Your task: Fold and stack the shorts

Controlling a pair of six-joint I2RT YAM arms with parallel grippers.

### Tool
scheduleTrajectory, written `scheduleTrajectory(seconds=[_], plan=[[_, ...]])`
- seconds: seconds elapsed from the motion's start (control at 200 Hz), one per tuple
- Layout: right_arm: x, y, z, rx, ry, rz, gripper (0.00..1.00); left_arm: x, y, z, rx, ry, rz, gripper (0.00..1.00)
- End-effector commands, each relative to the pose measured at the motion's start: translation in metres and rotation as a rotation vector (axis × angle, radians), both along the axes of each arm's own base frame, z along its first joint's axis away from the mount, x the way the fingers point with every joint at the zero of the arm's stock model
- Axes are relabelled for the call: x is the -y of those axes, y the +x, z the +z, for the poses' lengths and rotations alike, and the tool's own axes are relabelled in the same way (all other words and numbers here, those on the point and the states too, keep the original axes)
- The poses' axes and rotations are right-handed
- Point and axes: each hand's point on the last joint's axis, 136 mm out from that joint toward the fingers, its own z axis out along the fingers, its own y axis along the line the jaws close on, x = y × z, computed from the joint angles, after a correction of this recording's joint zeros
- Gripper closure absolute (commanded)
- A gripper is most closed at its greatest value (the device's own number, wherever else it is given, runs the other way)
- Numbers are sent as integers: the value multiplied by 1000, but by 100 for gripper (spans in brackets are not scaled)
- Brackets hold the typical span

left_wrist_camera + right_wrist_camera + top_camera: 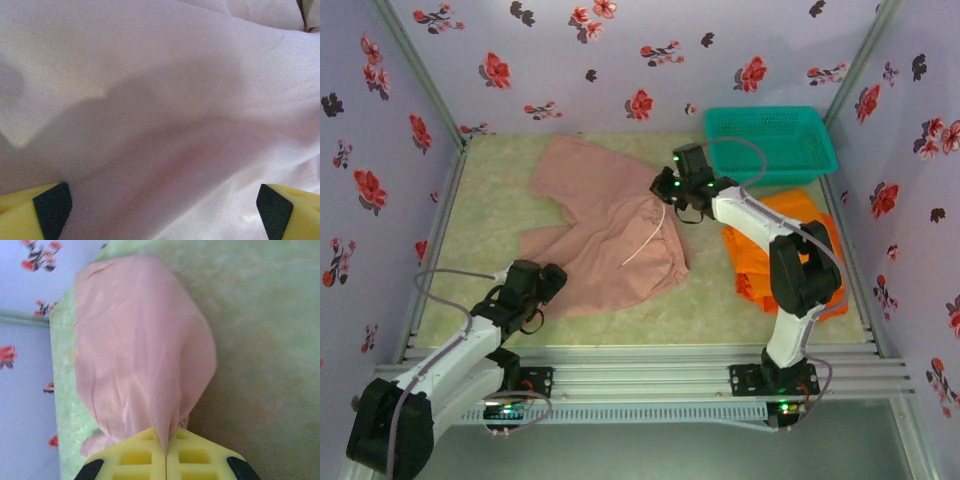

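Matt pink cloth shorts [605, 240], plastic basket [760, 112]

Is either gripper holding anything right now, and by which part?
Right gripper pinches the pink shorts at their far right edge, by the drawstring. Left gripper, open, holds nothing.

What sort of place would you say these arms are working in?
Probably a purpose-built robot test booth rather than a home: floral-print walls enclose a pale green tabletop, an aluminium rail runs along its near edge, and pink shorts and a teal basket serve as props.

The large shorts [590, 230] lie in the middle, the other shorts [745, 265] to their right, the basket [760, 112] behind those.
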Motion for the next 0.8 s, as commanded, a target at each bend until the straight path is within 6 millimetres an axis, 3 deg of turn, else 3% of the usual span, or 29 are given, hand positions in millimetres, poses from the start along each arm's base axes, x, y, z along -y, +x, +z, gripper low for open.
scheduleTrajectory(seconds=[0.0,0.06,0.125,0.19,0.25,0.37,0.425,0.55,0.615,0.665,0.735,0.795], plan=[[-20,-36,-10,137,-344,153,100,-10,-17,-22,-70,35,26,1],[-34,-59,-25,195,-549,254,100,-10,-18,-23,-74,37,27,1],[-49,-87,-47,233,-740,400,93,-11,-18,-22,-73,39,30,1],[-66,-118,-71,246,-846,568,80,-12,-18,-21,-70,44,31,1],[-80,-145,-81,270,-869,688,66,-14,-19,-21,-68,50,39,1],[-100,-192,-63,329,-740,837,35,-20,-21,-18,-57,67,61,1],[-101,-205,-48,336,-657,866,27,-23,-21,-15,-46,71,73,1],[-89,-201,-7,359,-492,810,18,-26,-19,-8,-15,70,88,1],[-81,-186,17,337,-342,722,17,-26,-18,-6,-6,69,88,1],[-71,-169,29,304,-254,624,9,-25,-17,-4,-3,69,87,1],[-52,-143,29,237,-224,480,5,-25,-17,-4,-5,69,86,1],[-36,-126,17,148,-229,385,5,-25,-17,-5,-8,71,87,1]])
